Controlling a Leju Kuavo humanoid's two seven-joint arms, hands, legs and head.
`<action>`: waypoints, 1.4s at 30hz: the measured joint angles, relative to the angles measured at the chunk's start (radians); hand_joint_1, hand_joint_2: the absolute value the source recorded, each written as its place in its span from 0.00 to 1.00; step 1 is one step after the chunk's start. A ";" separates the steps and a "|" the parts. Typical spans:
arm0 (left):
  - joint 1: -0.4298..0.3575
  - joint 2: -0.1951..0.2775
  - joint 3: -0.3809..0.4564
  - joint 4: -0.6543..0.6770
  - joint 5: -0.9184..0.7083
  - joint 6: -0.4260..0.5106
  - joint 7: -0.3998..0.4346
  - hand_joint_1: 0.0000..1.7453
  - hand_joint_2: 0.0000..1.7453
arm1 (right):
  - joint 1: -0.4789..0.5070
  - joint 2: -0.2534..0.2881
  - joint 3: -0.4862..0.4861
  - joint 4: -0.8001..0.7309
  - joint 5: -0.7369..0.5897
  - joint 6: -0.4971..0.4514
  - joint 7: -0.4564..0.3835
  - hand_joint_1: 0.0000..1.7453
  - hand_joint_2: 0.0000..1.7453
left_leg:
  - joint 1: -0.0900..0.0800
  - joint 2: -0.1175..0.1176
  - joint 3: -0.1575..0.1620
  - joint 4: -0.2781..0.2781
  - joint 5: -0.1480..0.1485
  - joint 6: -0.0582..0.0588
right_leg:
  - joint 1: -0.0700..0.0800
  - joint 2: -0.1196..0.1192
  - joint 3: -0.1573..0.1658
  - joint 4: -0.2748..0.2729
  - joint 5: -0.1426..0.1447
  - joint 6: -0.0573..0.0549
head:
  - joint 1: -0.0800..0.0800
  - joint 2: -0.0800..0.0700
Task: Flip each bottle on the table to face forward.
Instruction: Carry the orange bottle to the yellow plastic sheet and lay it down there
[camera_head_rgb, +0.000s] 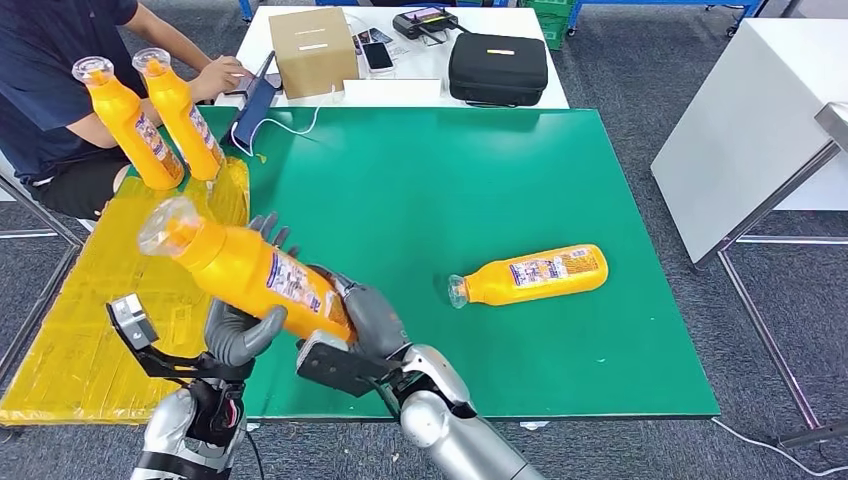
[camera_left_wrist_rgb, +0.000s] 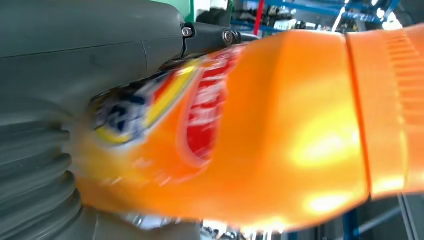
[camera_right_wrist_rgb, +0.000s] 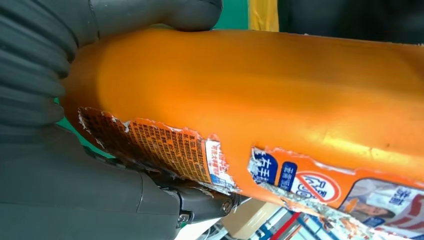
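I hold an orange bottle (camera_head_rgb: 250, 270) tilted in the air over the near left of the green mat (camera_head_rgb: 430, 180), its clear cap pointing up and left. My left hand (camera_head_rgb: 238, 338) wraps around its middle from below, and my right hand (camera_head_rgb: 368, 318) grips its base end. Up close, the bottle (camera_left_wrist_rgb: 280, 130) is blurred against my left hand (camera_left_wrist_rgb: 75, 65). Its torn label (camera_right_wrist_rgb: 200, 155) faces the right wrist camera beside my right hand (camera_right_wrist_rgb: 45, 75). A second orange bottle (camera_head_rgb: 530, 275) lies on its side on the mat. Two more bottles (camera_head_rgb: 125, 125) (camera_head_rgb: 180, 115) stand upright at the back left.
A yellow mat (camera_head_rgb: 110, 300) covers the table's left part. A person (camera_head_rgb: 60, 90) sits at the back left with a hand near a tablet (camera_head_rgb: 255, 100). A cardboard box (camera_head_rgb: 312, 50), a phone (camera_head_rgb: 377, 56) and a black case (camera_head_rgb: 497, 68) lie on the far white table. Another white table (camera_head_rgb: 760, 120) stands to the right.
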 joint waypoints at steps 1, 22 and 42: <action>0.001 0.000 0.005 0.000 -0.001 0.000 -0.004 1.00 1.00 | 0.001 0.002 0.008 0.003 0.005 0.000 0.001 1.00 1.00 | 0.000 0.000 0.000 0.000 0.000 0.000 | 0.000 0.000 0.000 0.000 0.000 0.000 | 0.000 0.000; 0.003 0.001 0.031 0.017 -0.030 -0.027 -0.032 1.00 1.00 | -0.006 0.009 0.033 0.029 0.018 -0.001 0.011 0.71 1.00 | 0.000 0.000 0.000 0.000 0.000 0.000 | 0.000 0.000 -0.001 0.000 0.000 0.000 | 0.000 0.000; -0.026 0.152 0.217 0.105 -1.216 0.831 -0.169 1.00 1.00 | 0.118 -0.416 -0.156 -0.314 0.133 0.061 0.079 0.00 1.00 | -0.002 -0.002 -0.002 0.000 0.000 0.001 | -0.002 -0.001 0.000 0.000 0.000 0.001 | 0.000 0.000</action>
